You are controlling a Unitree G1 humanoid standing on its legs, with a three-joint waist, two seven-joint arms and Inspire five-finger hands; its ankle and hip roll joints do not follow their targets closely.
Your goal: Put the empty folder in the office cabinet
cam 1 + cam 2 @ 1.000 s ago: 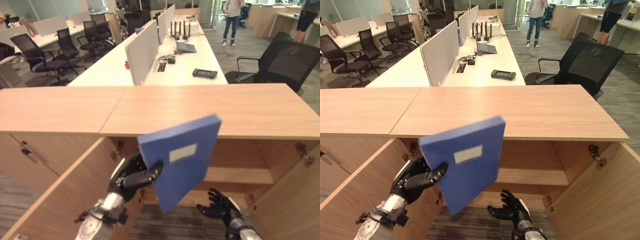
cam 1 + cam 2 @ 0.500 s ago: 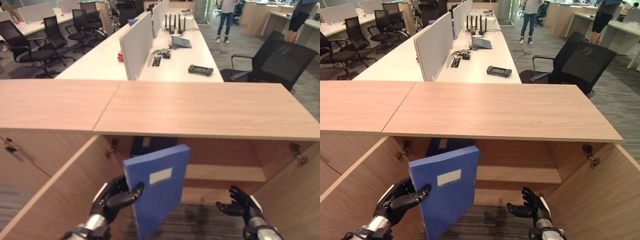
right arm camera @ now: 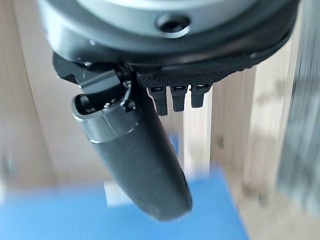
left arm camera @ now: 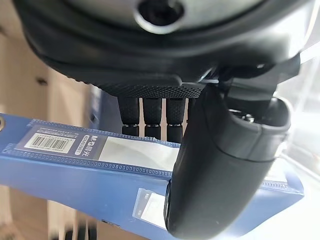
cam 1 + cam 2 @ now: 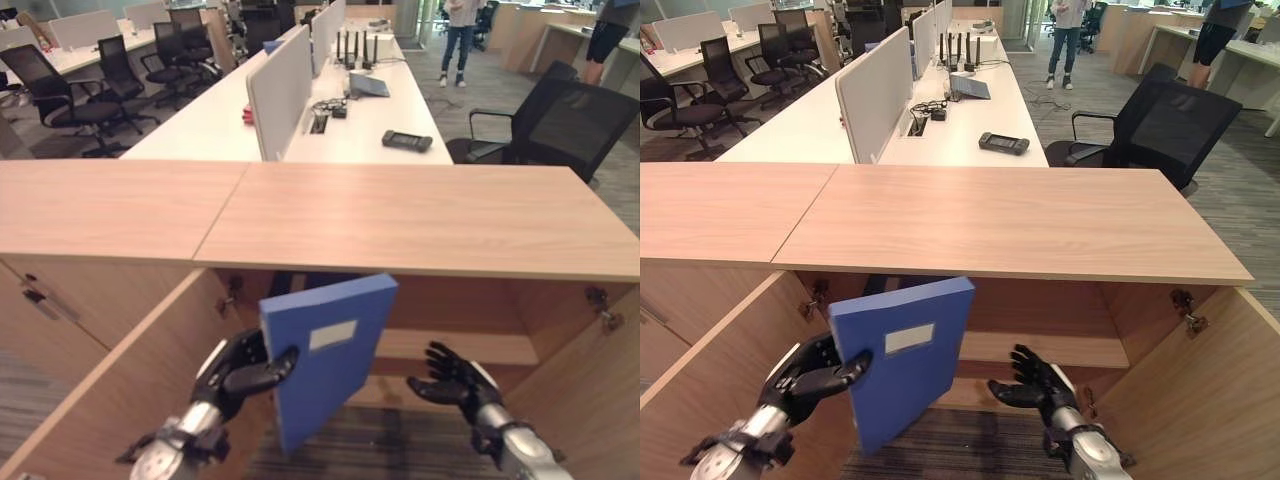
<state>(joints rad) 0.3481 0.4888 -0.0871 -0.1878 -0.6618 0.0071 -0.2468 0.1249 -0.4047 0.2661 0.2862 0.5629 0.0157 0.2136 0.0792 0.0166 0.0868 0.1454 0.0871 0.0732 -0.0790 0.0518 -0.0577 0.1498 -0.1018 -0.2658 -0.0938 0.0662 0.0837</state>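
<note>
A blue folder (image 5: 335,355) with a white label is held upright and tilted in front of the open office cabinet (image 5: 420,225). My left hand (image 5: 240,365) is shut on its left edge, thumb on the front face; the left wrist view shows the thumb (image 4: 215,165) pressed on the folder (image 4: 90,165) with the fingers behind it. My right hand (image 5: 455,375) hovers open to the right of the folder, apart from it, in front of the cabinet's inner shelf (image 5: 470,347). Another dark blue folder (image 5: 885,285) stands inside the cabinet behind the held one.
The cabinet's doors stand swung open: the left door (image 5: 130,385) beside my left arm, the right door (image 5: 590,400) at the far right. Beyond the wooden top are white desks (image 5: 330,115), black chairs (image 5: 570,115) and people standing (image 5: 462,30) far back.
The folder has come down a little and moved toward the cabinet opening with my left hand. My right hand has lifted and is now a little further from the folder.
</note>
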